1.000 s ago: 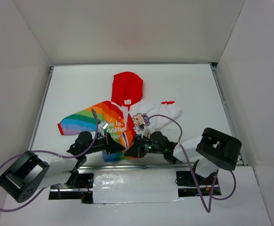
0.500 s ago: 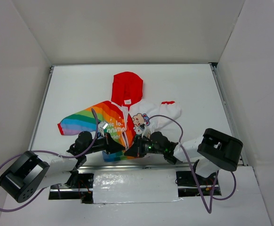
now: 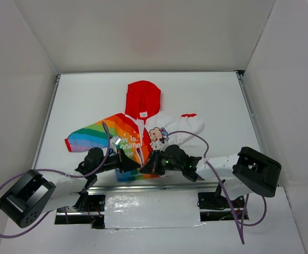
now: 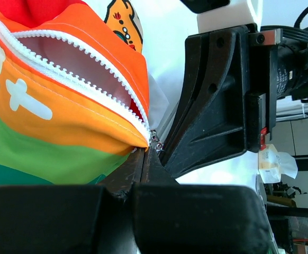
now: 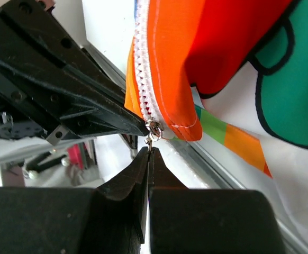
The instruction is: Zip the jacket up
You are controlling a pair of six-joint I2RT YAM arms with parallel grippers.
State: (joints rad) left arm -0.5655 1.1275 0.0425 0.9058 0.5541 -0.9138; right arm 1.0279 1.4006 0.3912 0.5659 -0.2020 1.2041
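The jacket [image 3: 125, 132] lies flat near the table's front edge, red hood pointing away, rainbow half on the left, white cartoon half on the right. Its white zipper [image 4: 74, 79] gapes open above the bottom hem. My left gripper [image 4: 145, 152] is shut on the orange hem corner at the zipper's lower end. The right gripper [image 5: 150, 151] faces it from the other side, shut on the small metal zipper pull [image 5: 151, 138] that hangs from the slider [image 5: 154, 128]. In the top view both grippers [image 3: 137, 165] [image 3: 145, 168] meet tip to tip at the jacket's bottom edge.
A metal rail [image 3: 159, 186] runs along the table's front edge just below the grippers. A purple cable [image 3: 196, 138] arcs over the jacket's white half. White walls enclose the table on three sides.
The right gripper has closed on the zipper pull, and the right arm's elbow has swung a little to the right. The left gripper and the jacket have stayed in place.
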